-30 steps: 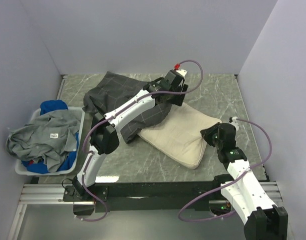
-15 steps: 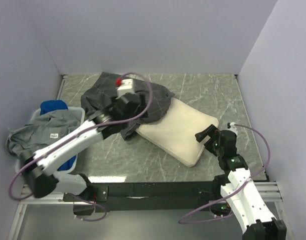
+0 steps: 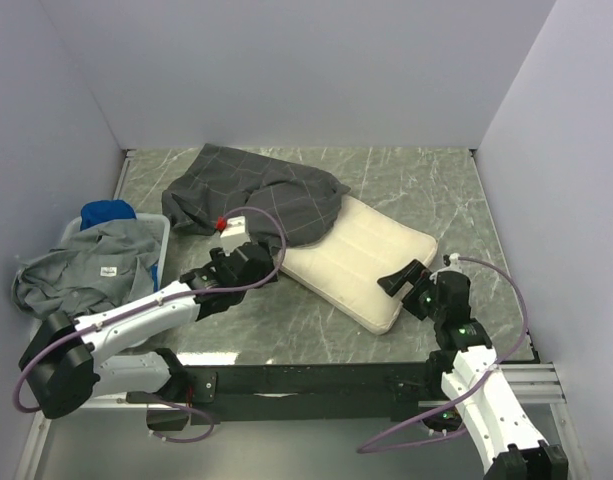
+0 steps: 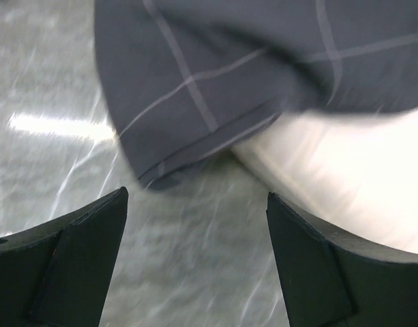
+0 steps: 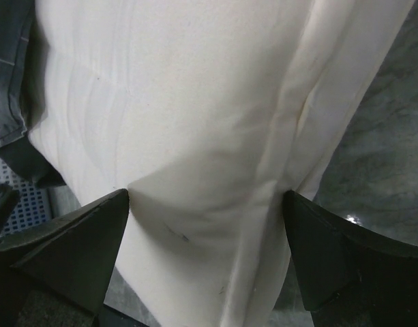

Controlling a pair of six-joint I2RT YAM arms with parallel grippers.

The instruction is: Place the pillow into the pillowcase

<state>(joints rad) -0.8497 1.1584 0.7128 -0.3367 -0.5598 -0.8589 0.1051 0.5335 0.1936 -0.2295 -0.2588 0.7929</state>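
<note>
Spread right gripper (image 5: 205, 225) seemingly pinching pillow (image 5: 195, 102).

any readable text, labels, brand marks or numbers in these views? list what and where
No text can be read in any view.
The white label on the light-grey garment in the bin: print too small to read.
The pillow, the pillowcase and both arms: no lettering visible.

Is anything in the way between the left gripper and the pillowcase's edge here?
Nothing visible. The left gripper is open over bare table, and the hem of the pillowcase lies just ahead of its fingers, draped over the pillow. The laundry basket sits off to the side.
</note>
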